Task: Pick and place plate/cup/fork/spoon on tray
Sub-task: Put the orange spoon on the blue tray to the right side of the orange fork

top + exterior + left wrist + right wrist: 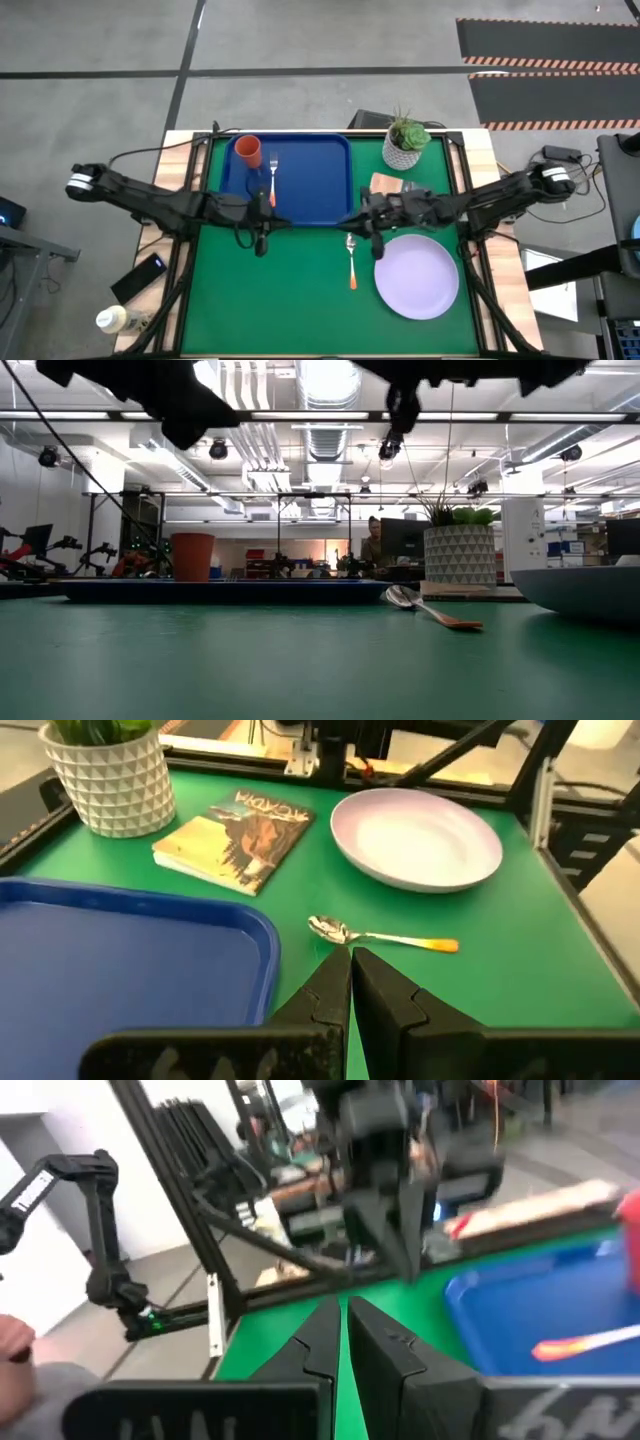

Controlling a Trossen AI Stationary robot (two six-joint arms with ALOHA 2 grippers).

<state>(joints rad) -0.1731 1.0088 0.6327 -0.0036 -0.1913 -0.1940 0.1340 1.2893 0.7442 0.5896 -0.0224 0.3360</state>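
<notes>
With cup (pixel 248 150) and fork (pixel 272 172) already on tray (pixel 330 195), spoon (pixel 351 262) and plate (pixel 416 276) left on green mat (pixel 300 290) beside it, left gripper (pixel 261 243) and right gripper (pixel 377 249) both closed, empty, raised above mat.

A grey concrete floor (pixel 300 40) surrounds the counter (pixel 300 310) — beyond it, striped black mats (pixel 545 55). Behind the counter, a hall under bright ceiling lights (pixel 325 380), exposed ducts (pixel 255 450) overhead — a person (pixel 374 545) sits at a monitor (pixel 403 540).
</notes>
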